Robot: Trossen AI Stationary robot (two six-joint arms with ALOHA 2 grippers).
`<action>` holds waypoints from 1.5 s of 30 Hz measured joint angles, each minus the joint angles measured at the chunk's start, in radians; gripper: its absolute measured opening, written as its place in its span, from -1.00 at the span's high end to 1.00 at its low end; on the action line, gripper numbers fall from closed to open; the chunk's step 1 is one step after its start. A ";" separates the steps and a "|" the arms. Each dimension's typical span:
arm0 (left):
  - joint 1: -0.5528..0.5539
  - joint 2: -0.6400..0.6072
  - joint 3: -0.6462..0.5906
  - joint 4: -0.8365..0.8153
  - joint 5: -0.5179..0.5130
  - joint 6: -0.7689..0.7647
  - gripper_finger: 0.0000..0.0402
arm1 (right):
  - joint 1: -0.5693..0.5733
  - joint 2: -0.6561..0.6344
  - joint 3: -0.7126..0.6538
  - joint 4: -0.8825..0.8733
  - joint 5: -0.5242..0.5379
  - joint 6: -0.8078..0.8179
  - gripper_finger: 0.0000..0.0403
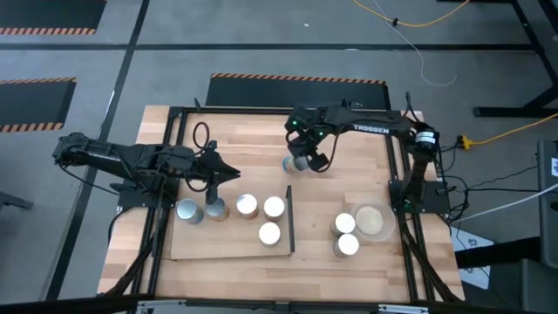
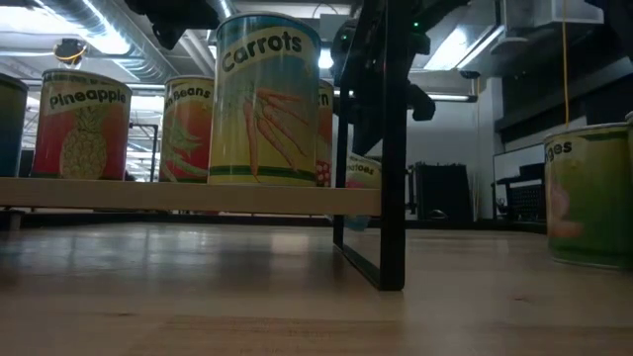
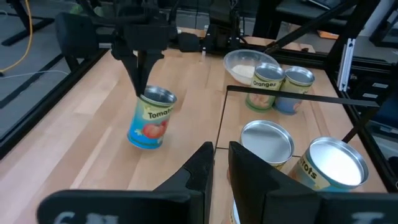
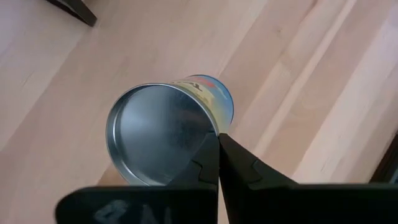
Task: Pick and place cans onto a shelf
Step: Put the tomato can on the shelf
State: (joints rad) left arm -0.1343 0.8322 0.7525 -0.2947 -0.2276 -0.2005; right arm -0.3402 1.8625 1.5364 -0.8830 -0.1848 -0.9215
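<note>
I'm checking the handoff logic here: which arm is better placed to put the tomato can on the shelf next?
The right. The right gripper is already shut on the rim of the tilted tomato can, beyond the shelf. The left gripper hangs over the shelf's cans, holding nothing.

In the low view, a red-sided tin with a pineapple picture (image 2: 83,125) read "Pineapple". Beside it, an orange-labelled tin (image 2: 188,129) showed "Beans", its first letters cut off. The tall yellow-and-green tin nearest the camera (image 2: 265,99) read "Carrots". A green tin at the far right (image 2: 591,193) showed only "ges".

In the left wrist view, a tilted blue tin with a tomato picture (image 3: 151,118) read "Tomato", and a green tin by the pale dish (image 3: 265,86) read "Oranges".

In the high view, the dark right arm's link (image 1: 370,128) carried "TROSSEN" in white.
</note>
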 joint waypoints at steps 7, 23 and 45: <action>0.000 0.000 0.000 0.000 0.000 0.000 0.78 | 0.005 0.004 0.000 0.002 0.007 0.000 0.98; 0.000 0.000 0.000 0.000 0.000 -0.003 0.78 | 0.005 0.004 0.000 0.005 0.007 0.000 0.75; 0.001 0.000 0.000 0.001 0.000 -0.003 0.78 | 0.013 0.003 0.000 0.130 0.016 0.006 0.74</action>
State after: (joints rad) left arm -0.1334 0.8322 0.7525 -0.2941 -0.2272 -0.2031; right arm -0.3272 1.8656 1.5364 -0.7529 -0.1684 -0.9158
